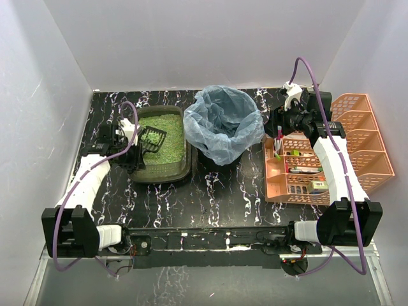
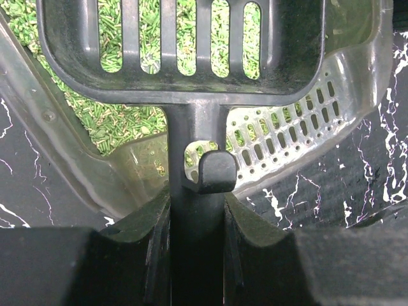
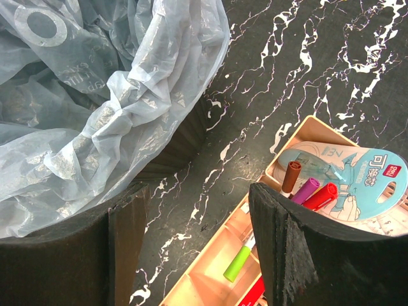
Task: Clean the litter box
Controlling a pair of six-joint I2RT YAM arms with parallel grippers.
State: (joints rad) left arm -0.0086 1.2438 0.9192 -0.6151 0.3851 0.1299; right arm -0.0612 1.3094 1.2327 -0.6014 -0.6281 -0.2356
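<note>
Left fingers: my left gripper is pinched hard on the flat handle of the black scoop. The slotted head sits just ahead of my pads.
Right fingers: my right gripper is spread and holds nothing. The bin bag is beyond one pad, the orange organiser beyond the other.
Litter box: the litter box lies directly below and ahead of my left fingers.
Materials: the tray is smooth moulded plastic with rounded corners. The litter is loose green pellets.
Handling, judged: the tray is stiff, its walls are slick, and it is bottom-heavy with fill. Grip the rim lip. Pellets are light and sift through the slots.

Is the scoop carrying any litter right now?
No, the scoop held by the left gripper is bare, and green litter shows through its slots.
</note>
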